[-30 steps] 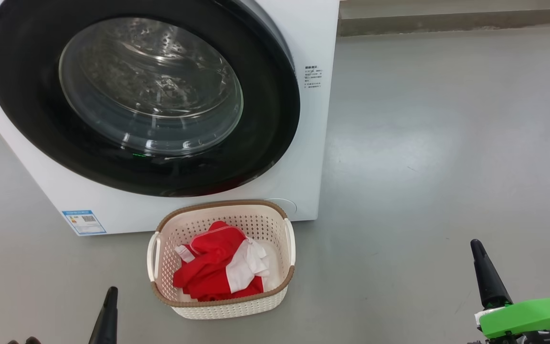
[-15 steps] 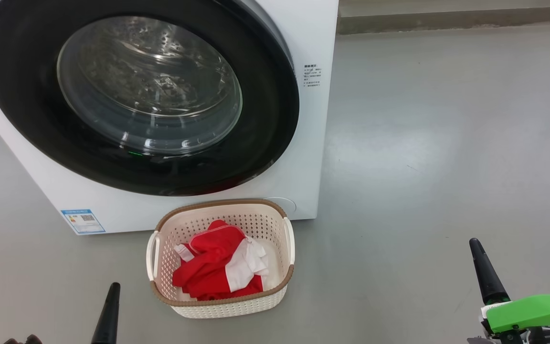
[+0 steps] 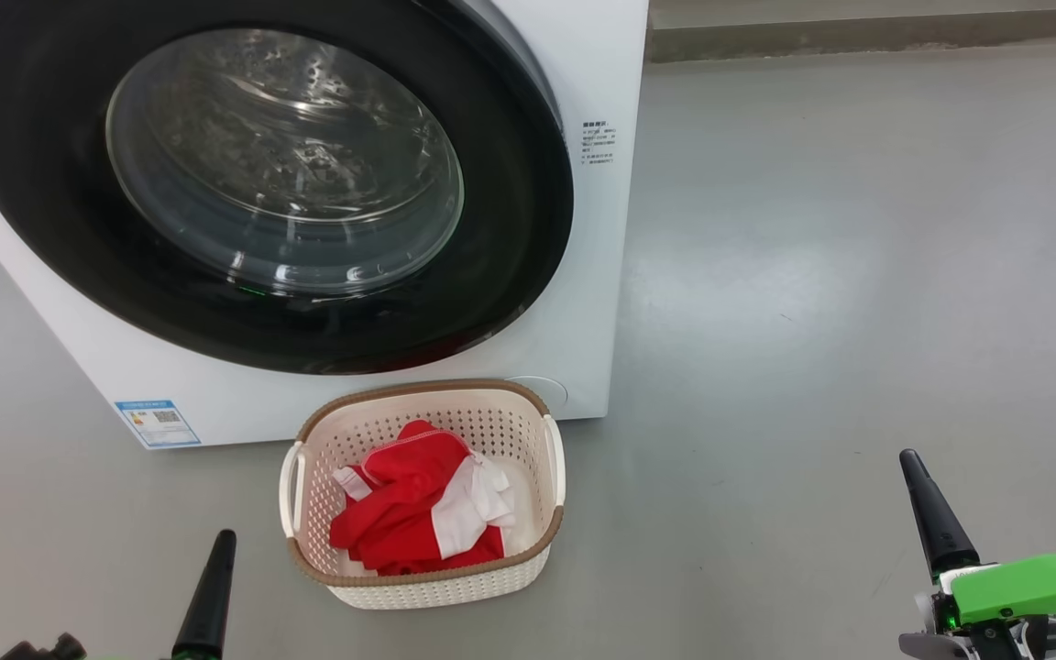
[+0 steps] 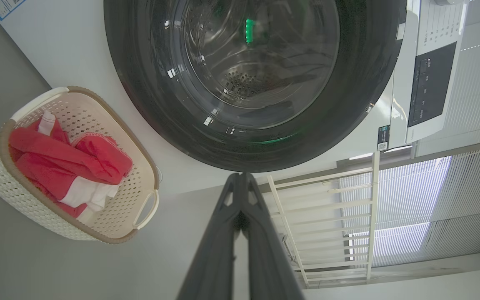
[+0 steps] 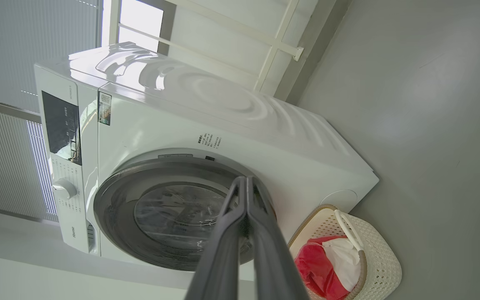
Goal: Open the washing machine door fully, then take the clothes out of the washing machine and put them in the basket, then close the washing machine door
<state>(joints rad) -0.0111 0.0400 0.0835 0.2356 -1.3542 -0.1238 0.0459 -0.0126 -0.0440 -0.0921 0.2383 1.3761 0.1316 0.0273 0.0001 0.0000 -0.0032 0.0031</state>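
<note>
Grey floor open R of washing machine; basket nr its front.

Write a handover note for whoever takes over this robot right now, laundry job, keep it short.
Left tool: shut, empty, over the grey floor.
Right tool: shut, empty, over the floor further right.
Red and white fabric clothes lie in the cream perforated plastic basket with brown rim, before the white boxy washing machine.
Round black-rimmed glass door looks closed.
Done: clothes out, door apparently shut. Left: probably nothing; check the latch.
</note>
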